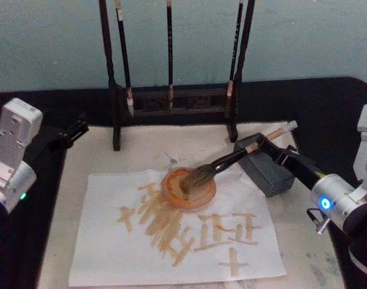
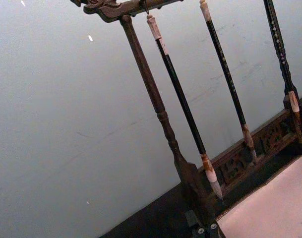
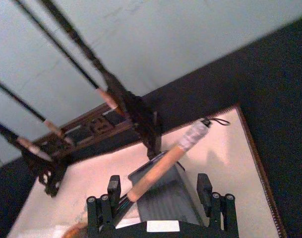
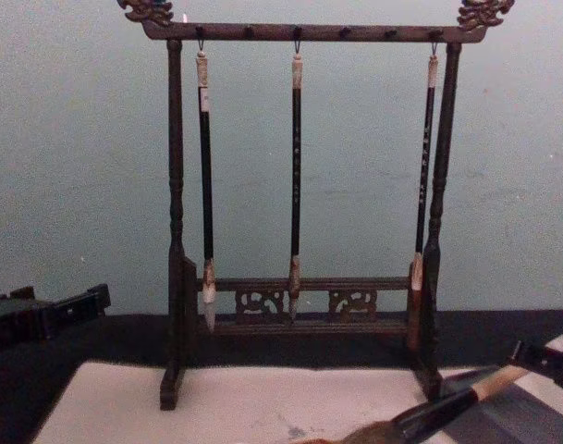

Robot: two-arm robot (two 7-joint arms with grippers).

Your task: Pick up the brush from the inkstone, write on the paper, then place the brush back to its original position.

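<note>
Straddling the brush [image 1: 243, 153], the right gripper [image 3: 160, 191] has its fingers spread to either side of the tan shaft, touching nothing. Ahead of it the brush slopes down off the inkstone [image 1: 264, 171], bristles resting in an orange dish [image 1: 189, 188] on the paper [image 1: 111, 241]. Likely light and stiff; that glossy black part looks slippery, so the tan section is the place to pinch. Left gripper [image 1: 75, 132] idles well apart, fingers wide open.
</note>
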